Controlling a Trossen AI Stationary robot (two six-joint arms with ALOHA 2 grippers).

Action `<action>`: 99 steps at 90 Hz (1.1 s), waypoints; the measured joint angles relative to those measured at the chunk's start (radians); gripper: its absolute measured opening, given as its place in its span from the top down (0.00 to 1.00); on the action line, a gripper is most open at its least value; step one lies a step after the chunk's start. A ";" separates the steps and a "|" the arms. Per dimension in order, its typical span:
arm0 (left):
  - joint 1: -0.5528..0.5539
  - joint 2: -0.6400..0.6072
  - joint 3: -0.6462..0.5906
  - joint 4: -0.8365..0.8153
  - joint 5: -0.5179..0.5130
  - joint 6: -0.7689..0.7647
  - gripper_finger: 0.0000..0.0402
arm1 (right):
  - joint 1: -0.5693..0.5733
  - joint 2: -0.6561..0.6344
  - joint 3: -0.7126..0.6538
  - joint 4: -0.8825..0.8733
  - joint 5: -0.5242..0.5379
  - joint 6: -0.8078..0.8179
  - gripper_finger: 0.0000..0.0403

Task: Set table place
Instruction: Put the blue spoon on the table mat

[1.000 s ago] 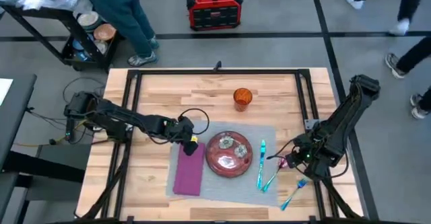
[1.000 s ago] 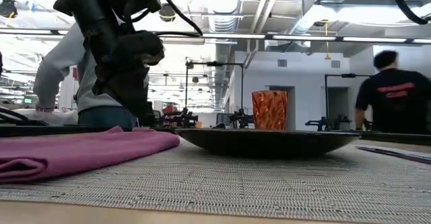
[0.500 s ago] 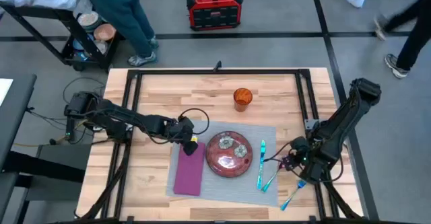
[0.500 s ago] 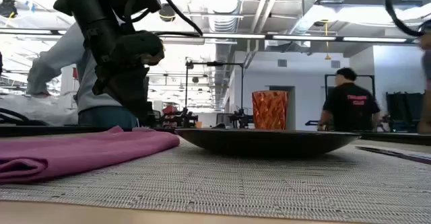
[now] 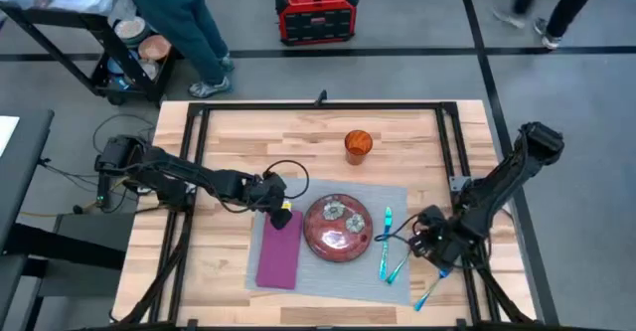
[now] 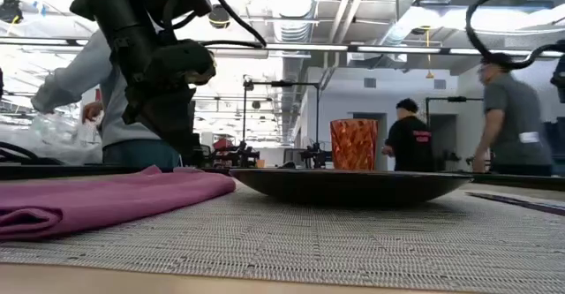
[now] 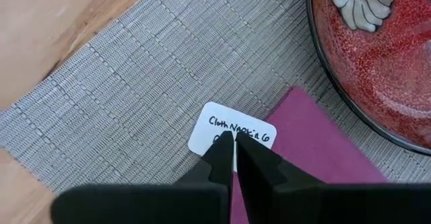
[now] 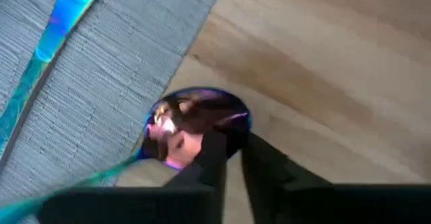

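Observation:
The grey placemat (image 5: 338, 276) lies on the wooden table (image 5: 248, 142). On it are a red plate (image 5: 338, 229), a purple napkin (image 5: 278, 256) to the plate's left and two blue pieces of cutlery (image 5: 386, 240) to its right. My left gripper (image 7: 234, 140) is shut at the napkin's far end. An iridescent spoon (image 8: 192, 124) lies at the mat's right edge. My right gripper (image 8: 232, 146) hangs over the spoon's bowl, its fingers a thin slit apart. My left gripper's shut fingertips meet on the white label (image 7: 212, 123) at the napkin's far corner, coming from above. The fingers hide the place of contact. The napkin (image 6: 97, 197) lies flat on the mat. My right gripper's fingers overlap the spoon bowl's rim (image 8: 236, 116); whether they touch it, I cannot tell.
An orange cup (image 5: 358, 145) stands on the table beyond the mat. Bare wood lies to the left of the mat and along the far side. People move about in the room beyond the table (image 6: 512, 117).
My right gripper has gone a little toward the table's near and left edges, closer to the mat's right edge and the spoon. The spoon, the napkin and the plate have stayed in place.

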 joint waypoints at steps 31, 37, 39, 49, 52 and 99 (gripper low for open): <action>0.000 0.000 0.000 0.001 -0.001 0.001 1.00 | -0.077 -0.080 0.001 0.009 -0.021 -0.099 1.00; 0.000 0.000 0.000 0.001 -0.002 0.000 1.00 | -0.102 -0.109 0.001 0.009 -0.020 -0.137 1.00; 0.000 0.000 0.000 0.001 -0.002 0.000 1.00 | -0.111 -0.121 0.001 0.009 -0.019 -0.149 1.00; 0.000 0.000 0.000 0.001 -0.006 0.000 1.00 | -0.165 -0.167 0.001 0.006 -0.018 -0.213 1.00; 0.000 0.000 0.000 0.001 -0.008 0.000 1.00 | -0.184 -0.179 0.001 0.006 -0.017 -0.234 1.00; 0.000 0.000 0.000 0.001 -0.023 0.000 1.00 | -0.476 -0.211 0.002 0.101 -0.122 -0.565 1.00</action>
